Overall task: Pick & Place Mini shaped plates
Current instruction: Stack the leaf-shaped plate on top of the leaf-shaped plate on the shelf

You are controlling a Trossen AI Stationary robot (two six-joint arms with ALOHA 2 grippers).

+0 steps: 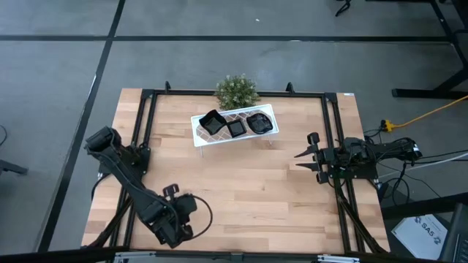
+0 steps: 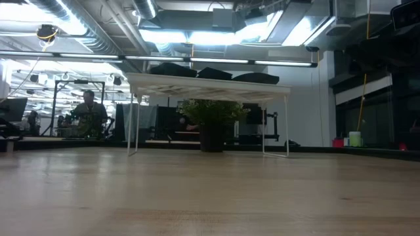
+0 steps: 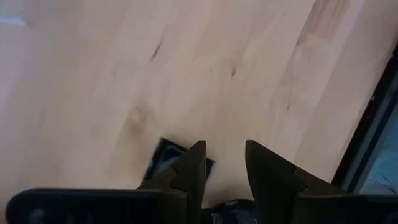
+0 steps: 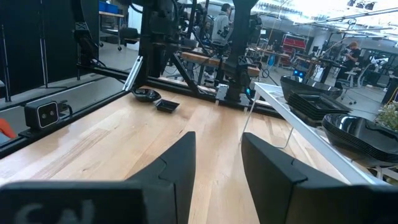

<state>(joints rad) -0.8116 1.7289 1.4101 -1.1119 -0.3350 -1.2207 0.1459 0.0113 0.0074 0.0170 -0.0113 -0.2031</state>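
Three stacks of black mini shaped plates (image 1: 236,127) sit on the white rack (image 1: 201,139) at the table's far middle; the low view shows them on its top (image 2: 210,72). Two more small black plates (image 4: 146,94) (image 4: 166,106) lie flat on the wood at the near left. My left gripper (image 3: 224,165) hovers there, open and pointing steeply down with bare wood between its fingers. One square plate (image 3: 163,154) shows partly behind one finger. My right gripper (image 4: 217,155) waits open and level at the right side (image 1: 303,155).
A small green plant (image 1: 236,90) stands just behind the rack. Black frame rails (image 1: 146,124) run along the table's sides and far edge. A small camera (image 4: 46,113) sits at the table's near edge. A wide stretch of bare wood (image 1: 248,197) lies between the arms.
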